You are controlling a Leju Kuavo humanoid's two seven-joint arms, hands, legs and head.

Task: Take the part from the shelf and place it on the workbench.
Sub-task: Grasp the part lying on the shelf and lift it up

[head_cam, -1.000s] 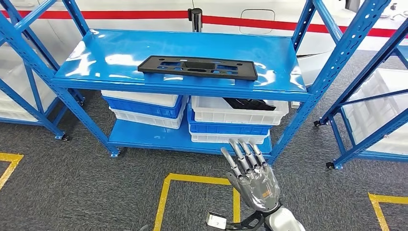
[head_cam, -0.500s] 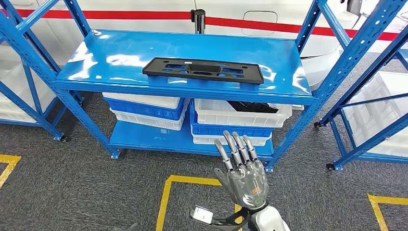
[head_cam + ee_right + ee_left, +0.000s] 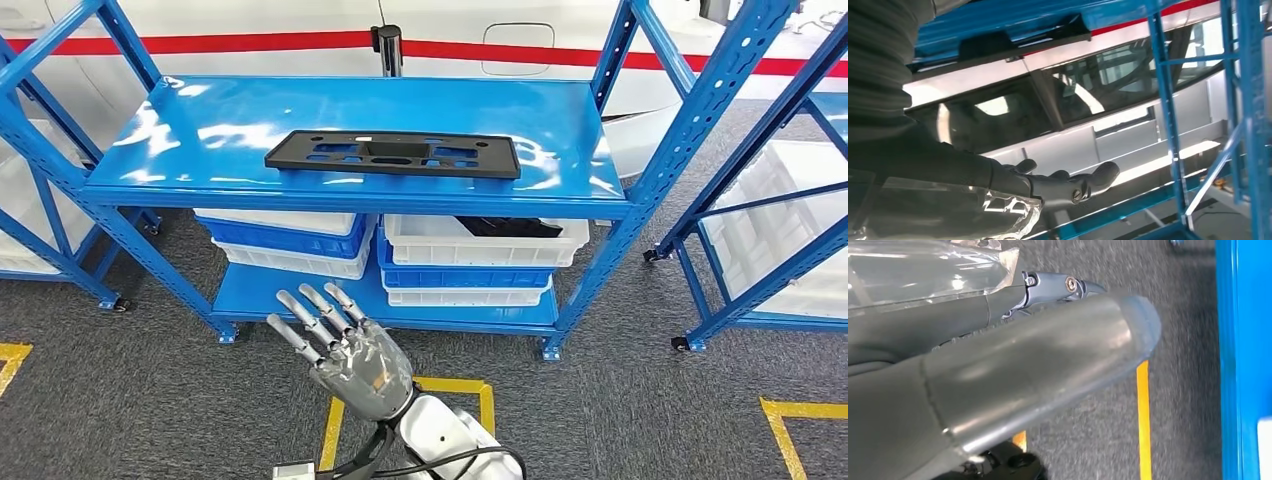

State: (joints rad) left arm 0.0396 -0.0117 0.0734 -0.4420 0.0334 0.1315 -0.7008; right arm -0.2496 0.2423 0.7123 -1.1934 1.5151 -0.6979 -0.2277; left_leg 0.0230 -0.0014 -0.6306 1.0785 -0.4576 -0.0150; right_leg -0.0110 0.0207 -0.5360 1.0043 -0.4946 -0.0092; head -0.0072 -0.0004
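The part (image 3: 392, 154) lay untouched on the shelf (image 3: 560, 120); my right robot hand (image 3: 345, 350), fingers spread and empty, had swung leftward beneath it.

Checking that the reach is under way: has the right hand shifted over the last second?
Yes. The right hand has swung to the robot's left, from the right line of the yellow floor outline to its left line.

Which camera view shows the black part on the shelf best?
The head view: the whole part lies flat on the top shelf, unobstructed. The right wrist view shows only its dark edge from below, past the right hand. The left wrist view faces the floor.
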